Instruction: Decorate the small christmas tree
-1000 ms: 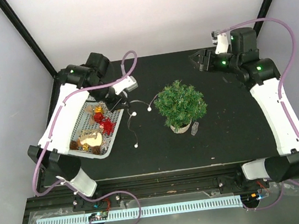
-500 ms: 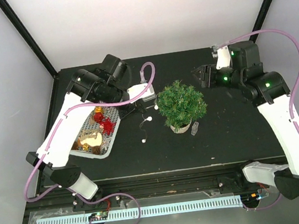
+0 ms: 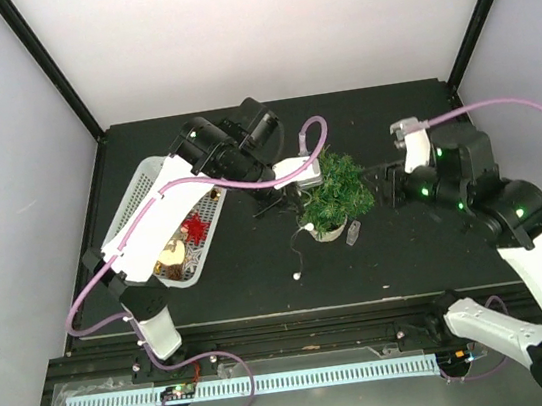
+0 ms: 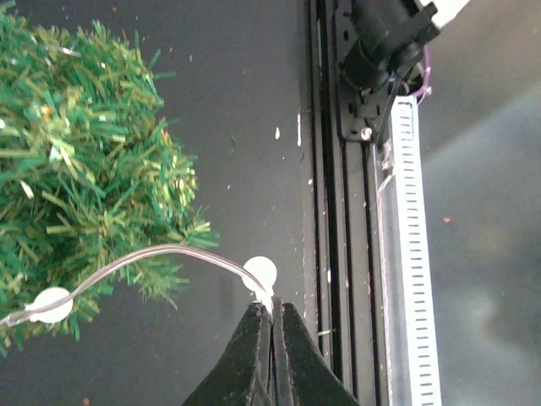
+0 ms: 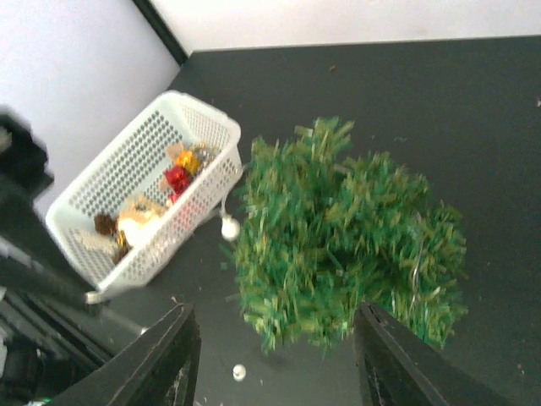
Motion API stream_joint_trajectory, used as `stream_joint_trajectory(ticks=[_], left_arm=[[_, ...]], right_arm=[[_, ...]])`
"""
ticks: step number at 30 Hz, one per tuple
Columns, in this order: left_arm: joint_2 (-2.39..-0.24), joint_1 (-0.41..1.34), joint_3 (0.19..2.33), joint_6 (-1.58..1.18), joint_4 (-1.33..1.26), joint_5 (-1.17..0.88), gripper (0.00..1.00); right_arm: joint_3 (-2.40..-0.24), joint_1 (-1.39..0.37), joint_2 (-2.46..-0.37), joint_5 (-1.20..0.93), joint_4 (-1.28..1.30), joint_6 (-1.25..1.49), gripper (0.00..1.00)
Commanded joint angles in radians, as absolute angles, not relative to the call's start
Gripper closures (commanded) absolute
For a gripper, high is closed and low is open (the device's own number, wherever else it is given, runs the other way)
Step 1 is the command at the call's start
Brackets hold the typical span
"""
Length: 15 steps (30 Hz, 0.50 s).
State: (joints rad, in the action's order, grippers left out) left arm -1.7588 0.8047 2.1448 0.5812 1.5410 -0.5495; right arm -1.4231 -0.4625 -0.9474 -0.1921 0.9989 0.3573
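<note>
- Basket (image 5: 127,169) of red and gold ornaments (image 5: 177,178) at the far left, partly under the left arm (image 3: 137,222). A low swing back over it could clip the rim and shove or tip it.
- Left gripper (image 4: 272,311) just left of the tree (image 3: 333,189), jaws pressed together on the thin wire of a light string (image 4: 169,251), right below a white bulb (image 4: 259,272). Looks like a narrow hold, so the wire could slide out if it catches on a branch and the arm pulls on.
- Loose end of the string hanging down to the table (image 3: 421,121), its last bulb lying nearer than the pot (image 3: 328,232). Could drag along the surface, loop round the pot, or end up in a heap on one side instead of spread over the branches.
- Tree upright in the middle of the table, between the two grippers. Probably light and top-heavy, so a tug on a snagged wire could topple it or slide it out of place.
- Right gripper (image 5: 272,313) just right of the tree, jaws wide apart and holding nothing, pointed at the branches. Could close on needles rather than wire, or push the tree over toward the left. Little room between the two grippers here, so a bump between them is also a risk.
</note>
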Motion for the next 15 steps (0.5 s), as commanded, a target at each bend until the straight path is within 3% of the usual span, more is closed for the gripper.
stream_joint_trajectory(ticks=[1,7,12,15], left_arm=[[-1.799,0.808,2.24,0.54,1.556,-0.668,0.98],[-1.838,0.808,2.287,0.525,1.556,-0.747,0.99],[-1.858,0.808,2.312,0.52,1.554,-0.799,0.98],[-1.868,0.808,2.315,0.514,1.555,-0.809,0.98]], right_arm=[[-1.294,-0.532,-0.828,-0.197,0.972,0.361,0.5],[-1.064,-0.823,-0.703,-0.06,0.886,0.499,0.51],[-0.921,-1.151,-0.718,0.206,0.812,0.627,0.5],[-0.848,-1.246,-0.743,0.346,0.758,0.697,0.48]])
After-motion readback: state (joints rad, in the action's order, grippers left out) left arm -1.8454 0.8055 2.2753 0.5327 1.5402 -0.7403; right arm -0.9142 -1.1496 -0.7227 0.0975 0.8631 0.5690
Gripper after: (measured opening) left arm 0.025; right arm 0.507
